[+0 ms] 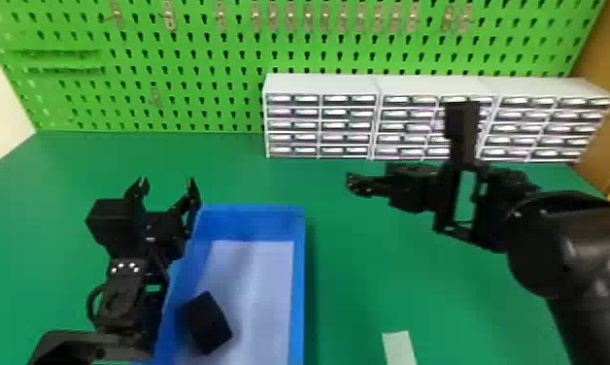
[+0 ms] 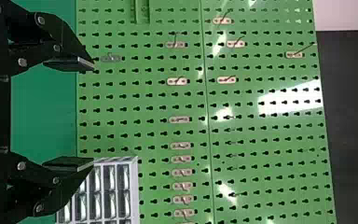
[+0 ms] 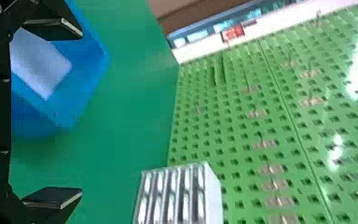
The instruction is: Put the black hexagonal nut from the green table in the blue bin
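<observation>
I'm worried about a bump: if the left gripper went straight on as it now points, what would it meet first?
The left gripper would probably meet the green pegboard first; the drawer units look off to its right. Depth and its exact line are hard to judge.

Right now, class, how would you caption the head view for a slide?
Nut in the blue bin on the green table, left fingers open.

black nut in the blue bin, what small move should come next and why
I'd probably ease the left gripper slightly away from the blue bin, fingers open. The black hexagonal nut appears to lie inside the bin, and both that gripper and the right gripper are open and empty, so nothing seems left to place.
</observation>
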